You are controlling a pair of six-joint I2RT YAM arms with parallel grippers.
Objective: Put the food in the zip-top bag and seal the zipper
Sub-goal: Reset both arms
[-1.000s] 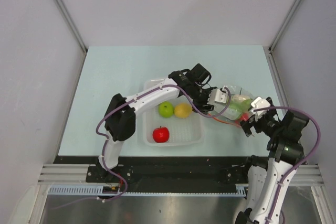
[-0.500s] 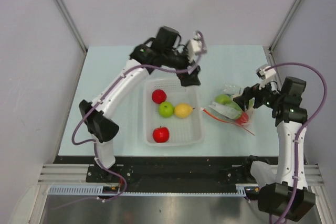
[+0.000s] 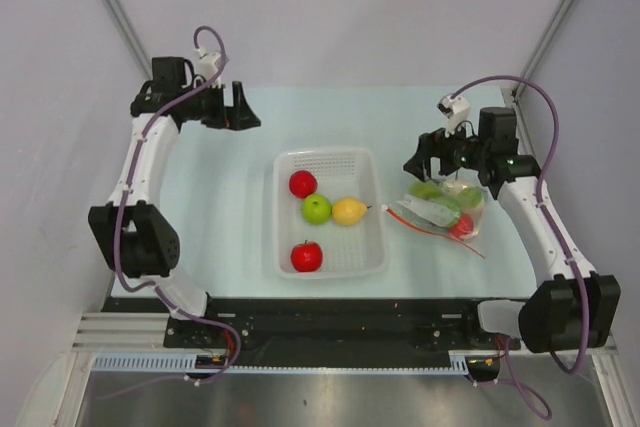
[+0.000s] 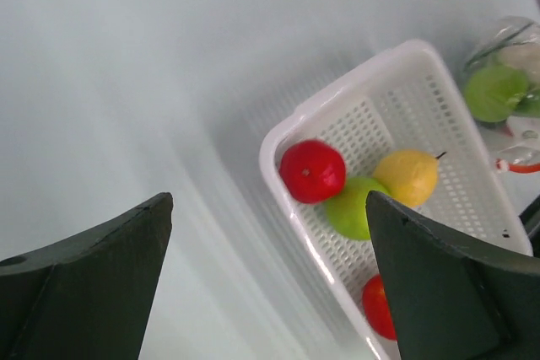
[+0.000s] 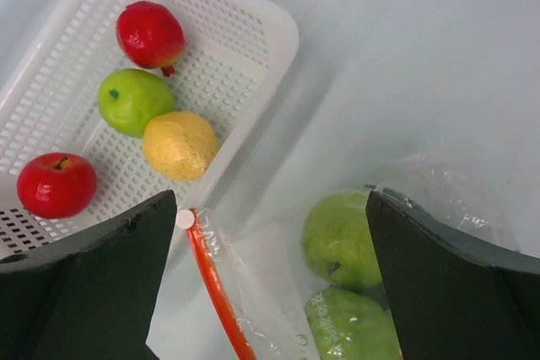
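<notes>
We see a tabletop (image 3: 220, 207) carrying a white basket (image 3: 330, 153) with two red fruits (image 3: 303, 184), a green fruit (image 3: 317, 209) and a lemon (image 3: 349, 211). Right of the basket lies the bag (image 3: 440, 209), its zipper (image 3: 445, 234) along the near edge. The right pincer (image 3: 428, 162) hangs wide over the bag. The left pincer (image 3: 252, 112), also wide, is far-left of the basket. The bag's contents are partly blurred.

My left arm (image 3: 150, 162) is stretched to the far left with its elbow folded low near the base. The left gripper (image 3: 243, 107) points in toward the middle, both fingers (image 4: 93, 284) spread wide and holding nothing. My right arm (image 3: 540, 217) reaches forward along the right side, wrist bent inward, and the right gripper (image 3: 418, 155) is likewise spread wide and empty.
</notes>
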